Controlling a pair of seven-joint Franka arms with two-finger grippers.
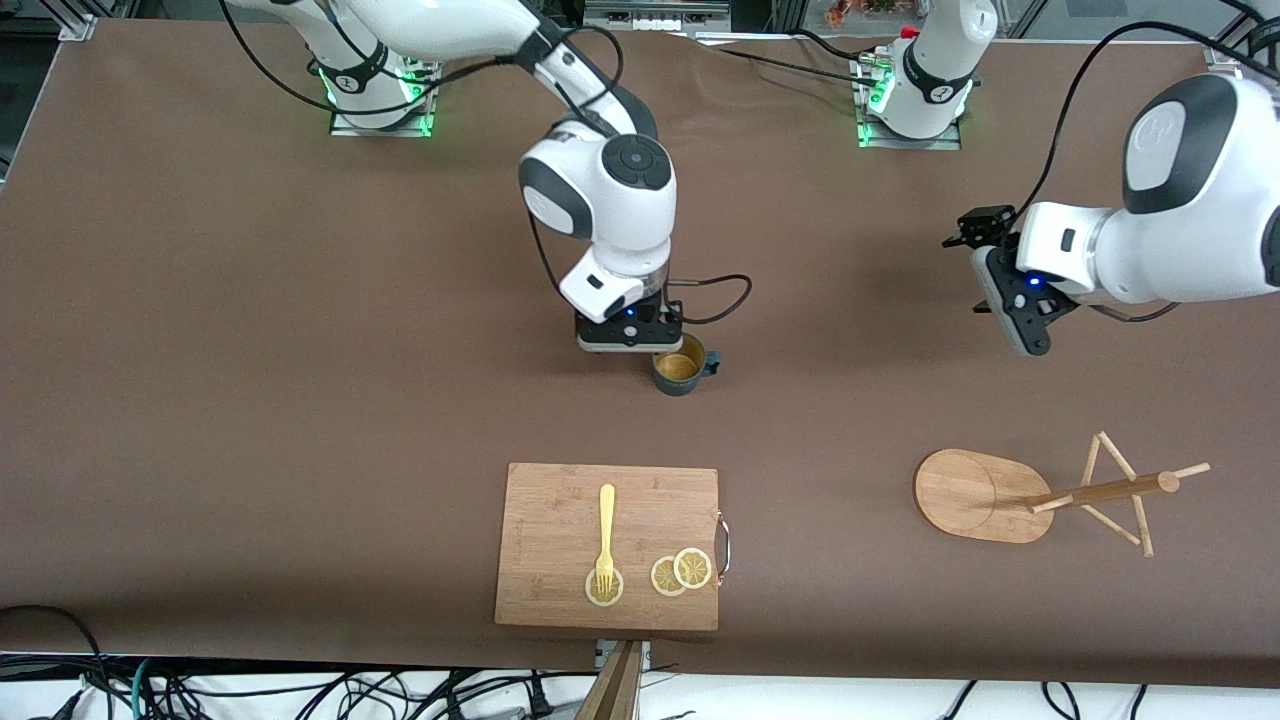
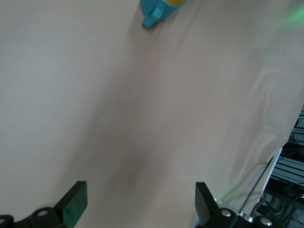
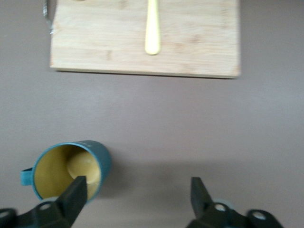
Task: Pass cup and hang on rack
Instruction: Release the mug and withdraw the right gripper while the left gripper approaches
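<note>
The cup (image 1: 680,370), dark teal with a mustard-yellow inside, stands upright on the brown table near its middle, handle toward the left arm's end. My right gripper (image 1: 636,346) hangs well above and just beside it. In the right wrist view the gripper (image 3: 138,192) is open and empty, and one finger (image 3: 76,192) shows in front of the cup's (image 3: 66,168) mouth. The rack (image 1: 1050,495) stands toward the left arm's end, nearer the camera than the cup. My left gripper (image 1: 1022,312) waits open in the air, over bare table. The left wrist view (image 2: 140,202) shows the cup (image 2: 159,8) far off.
A wooden cutting board (image 1: 560,500) lies nearer the camera than the cup, with a yellow fork (image 1: 605,530) and lemon slices (image 1: 681,572) on it. It also shows in the right wrist view (image 3: 199,42). Cables trail from both wrists.
</note>
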